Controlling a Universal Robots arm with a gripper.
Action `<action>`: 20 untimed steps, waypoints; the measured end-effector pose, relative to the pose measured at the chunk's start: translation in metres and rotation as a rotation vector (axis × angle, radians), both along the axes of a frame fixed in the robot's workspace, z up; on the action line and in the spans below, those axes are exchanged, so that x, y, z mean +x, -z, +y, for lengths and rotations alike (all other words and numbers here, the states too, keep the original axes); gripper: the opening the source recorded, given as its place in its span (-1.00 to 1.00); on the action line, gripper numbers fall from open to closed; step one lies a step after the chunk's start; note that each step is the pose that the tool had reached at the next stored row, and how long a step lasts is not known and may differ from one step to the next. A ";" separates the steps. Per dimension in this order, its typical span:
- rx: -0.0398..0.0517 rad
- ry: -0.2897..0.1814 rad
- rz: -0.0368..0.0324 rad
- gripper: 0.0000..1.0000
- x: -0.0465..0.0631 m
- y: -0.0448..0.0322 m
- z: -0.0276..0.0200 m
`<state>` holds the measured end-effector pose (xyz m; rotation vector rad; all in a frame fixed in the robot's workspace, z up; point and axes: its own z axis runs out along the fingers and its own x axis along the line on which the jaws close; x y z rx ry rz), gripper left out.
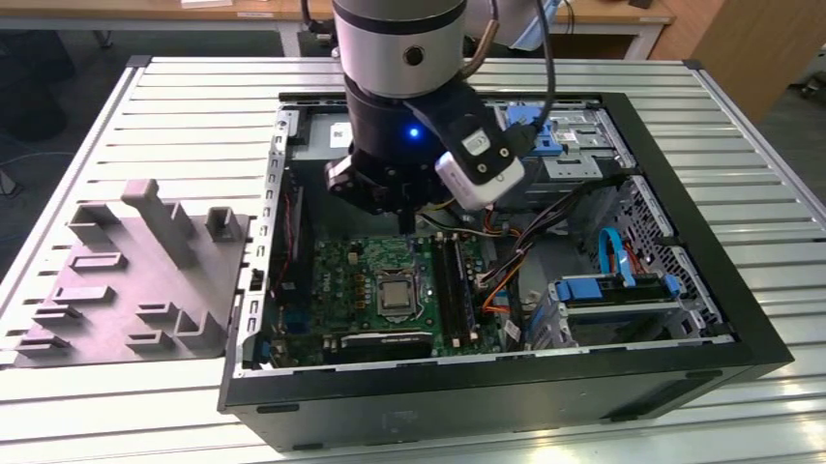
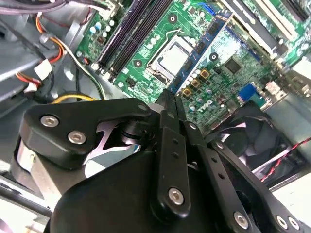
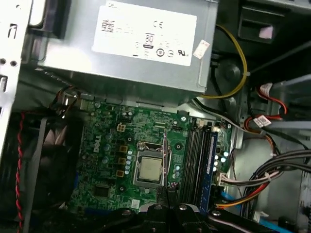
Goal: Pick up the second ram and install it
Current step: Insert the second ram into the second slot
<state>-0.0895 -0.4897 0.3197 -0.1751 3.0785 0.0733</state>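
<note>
Above the motherboard [image 1: 342, 275] inside the open case [image 1: 516, 396], gripper [image 2: 169, 97] pinches the second ram [image 2: 201, 48] by one end; stick hangs over the processor socket [image 3: 149, 170], near the memory slots [image 3: 194, 155], not seated.

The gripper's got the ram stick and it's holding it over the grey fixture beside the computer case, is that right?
Not quite. The gripper does hold the ram stick, but inside the open computer case, above the motherboard by the processor socket, as the second wrist view shows. The grey fixture lies apart from it, at the exterior view's left.
</note>
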 end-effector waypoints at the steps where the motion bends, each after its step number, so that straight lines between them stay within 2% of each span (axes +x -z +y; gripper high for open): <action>1: 0.0000 0.018 0.0000 -0.77 0.000 0.0002 0.0000; 4: -0.0001 0.062 0.0001 -0.77 0.000 0.0007 0.0000; 12: 0.0003 0.062 -0.0001 -0.77 0.003 0.0019 0.0000; 20: 0.0001 0.061 0.0000 -0.77 0.017 0.0058 0.0005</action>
